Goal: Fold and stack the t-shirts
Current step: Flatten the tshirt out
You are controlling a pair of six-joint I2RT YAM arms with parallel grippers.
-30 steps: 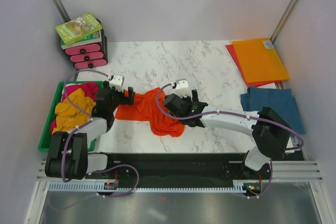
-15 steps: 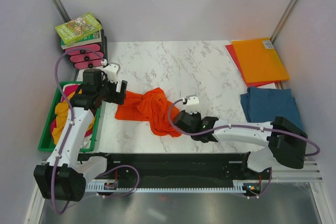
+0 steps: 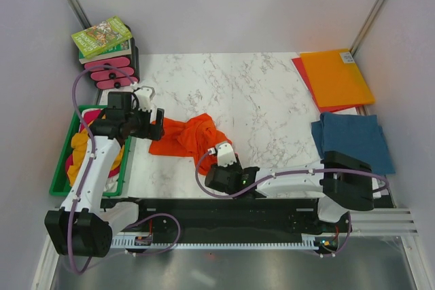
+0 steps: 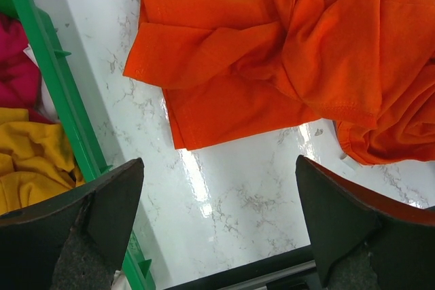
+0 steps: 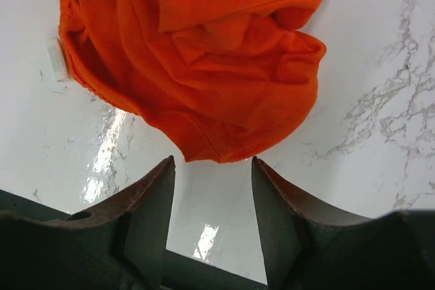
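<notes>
orange t-shirt (image 5: 204, 52) cropped at top, red folder (image 3: 306, 76) mostly beneath orange folder (image 3: 336, 76)

Bright, even overhead light is filling every view you are watching. Glare is streaking the glossy tabletop (image 4: 238, 202) in both wrist views, and the fingers (image 5: 146, 222) of the right hand (image 5: 212, 162) are showing dark and soft-edged.

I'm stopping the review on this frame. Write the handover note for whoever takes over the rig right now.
Left gripper: open, empty, by the left end of the orange t-shirt.
Right gripper: open, empty, just short of that shirt's near hem.
The orange t-shirt lies crumpled and unfolded on the marble table.
Teal-blue t-shirt: flat at the table's right edge, apparently folded.
Mustard-yellow t-shirt and magenta t-shirt: bunched in the green tray.
Left to do: fold the orange one, stack it, then the tray's shirts.
</notes>
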